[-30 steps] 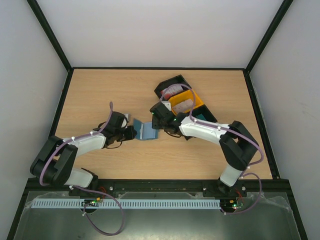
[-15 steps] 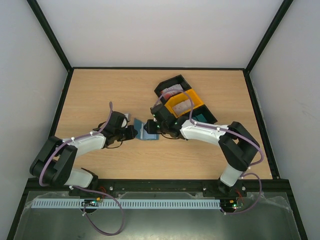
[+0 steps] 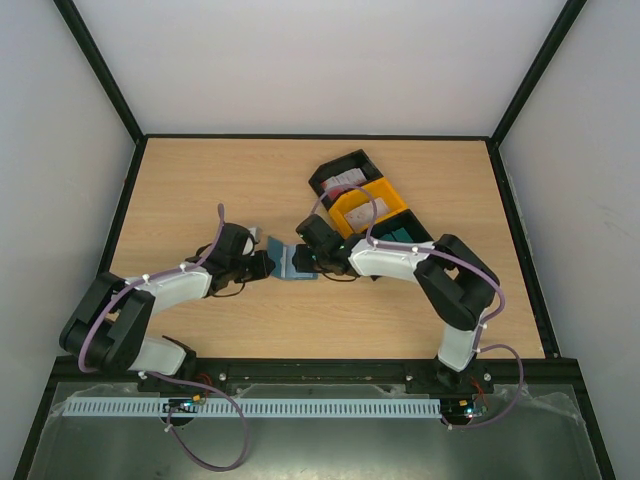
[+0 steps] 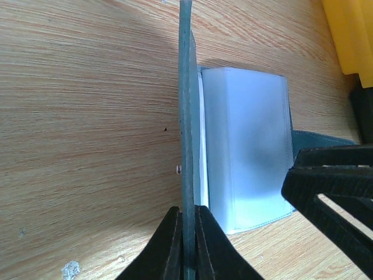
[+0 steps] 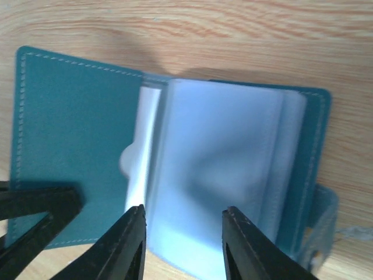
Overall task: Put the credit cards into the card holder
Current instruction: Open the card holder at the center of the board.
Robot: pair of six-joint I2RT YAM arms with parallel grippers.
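The teal card holder (image 3: 289, 262) lies open on the wooden table. My left gripper (image 4: 187, 213) is shut on its upright teal cover (image 4: 186, 116), seen edge-on. The pale grey inner pockets (image 4: 245, 146) lie flat to the right of it. My right gripper (image 5: 183, 211) is open and empty, its jaws just over the pockets (image 5: 221, 163), next to the cover (image 5: 76, 134). In the top view both grippers, left (image 3: 266, 263) and right (image 3: 304, 256), meet at the holder. Credit cards sit in the bins: red-and-white (image 3: 343, 180) and teal (image 3: 400, 235).
Three bins stand in a row behind the right arm: a black bin (image 3: 333, 166), a yellow bin (image 3: 388, 201) and a black bin (image 3: 420, 236). The yellow bin's corner (image 4: 349, 35) shows in the left wrist view. A black frame edges the table.
My right gripper has moved down and slightly left onto the open holder's pockets, and its arm has folded in closer. The left gripper has kept hold of the cover.
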